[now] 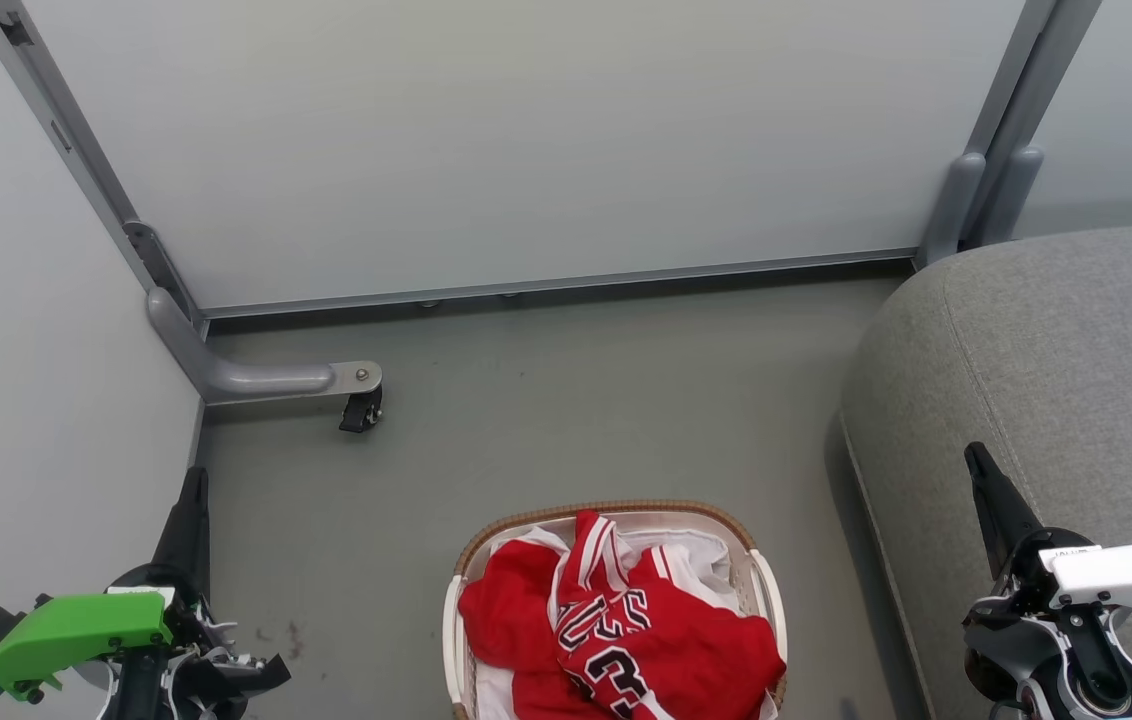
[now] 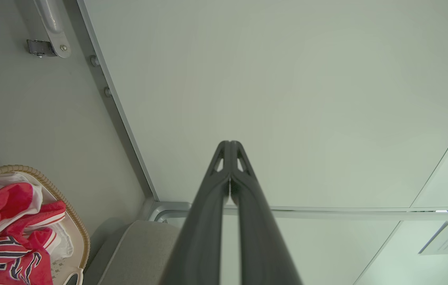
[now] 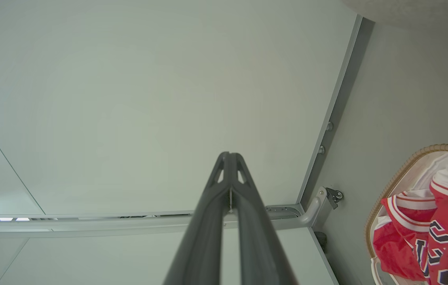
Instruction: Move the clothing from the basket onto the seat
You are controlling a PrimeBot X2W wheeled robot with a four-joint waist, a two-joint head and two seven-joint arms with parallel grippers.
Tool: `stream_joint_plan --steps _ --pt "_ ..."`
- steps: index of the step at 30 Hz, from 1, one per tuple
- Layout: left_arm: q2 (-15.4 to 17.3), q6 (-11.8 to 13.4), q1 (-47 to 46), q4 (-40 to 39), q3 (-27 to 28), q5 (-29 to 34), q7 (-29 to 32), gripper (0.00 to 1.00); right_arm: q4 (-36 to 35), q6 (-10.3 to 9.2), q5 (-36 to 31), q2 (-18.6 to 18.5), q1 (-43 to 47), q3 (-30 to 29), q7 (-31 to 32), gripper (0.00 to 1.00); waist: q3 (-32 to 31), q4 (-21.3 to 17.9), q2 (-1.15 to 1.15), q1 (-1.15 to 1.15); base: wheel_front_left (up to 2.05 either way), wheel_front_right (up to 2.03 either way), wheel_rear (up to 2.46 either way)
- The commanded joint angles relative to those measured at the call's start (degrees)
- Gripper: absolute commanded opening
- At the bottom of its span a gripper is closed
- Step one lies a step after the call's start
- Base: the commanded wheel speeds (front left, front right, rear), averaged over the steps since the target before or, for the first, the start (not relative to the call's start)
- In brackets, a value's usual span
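Red jerseys, the clothing [image 1: 626, 630], lie heaped in the white basket [image 1: 616, 512] with a brown woven rim, on the floor at the bottom middle of the head view. The grey seat [image 1: 1056, 360] fills the right side, just right of the basket. My left gripper [image 1: 194, 480] is shut and empty at the lower left, well left of the basket. My right gripper [image 1: 976, 458] is shut and empty at the lower right, over the seat's front. The left wrist view has the shut left gripper [image 2: 230, 144], the clothing [image 2: 2, 233], the basket [image 2: 69, 221] and the seat [image 2: 141, 253]. The right wrist view has the shut right gripper [image 3: 228, 155], the clothing [image 3: 433, 233] and the basket [image 3: 402, 166].
Pale partition panels [image 1: 526, 140] wall in the back and left. A grey partition foot with a black caster [image 1: 361, 410] juts onto the floor at the left. Bare grey floor [image 1: 576, 400] lies between the basket and the back panel.
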Motion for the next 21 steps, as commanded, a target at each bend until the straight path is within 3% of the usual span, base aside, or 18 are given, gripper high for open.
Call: stream_joint_plan --steps 1,21 --pt "0.26 -0.26 -0.66 -0.08 0.02 -0.17 0.11 0.0 -0.16 0.0 0.2 -0.35 0.46 -0.08 0.14 0.0 0.0 0.0 0.0 0.0 0.0 0.0 0.0" --pt "0.27 -0.26 -0.66 -0.08 0.02 -0.17 0.11 0.0 -0.16 0.0 0.2 -0.35 0.46 -0.08 0.14 0.0 0.0 0.0 0.0 0.0 0.0 0.0 0.0"
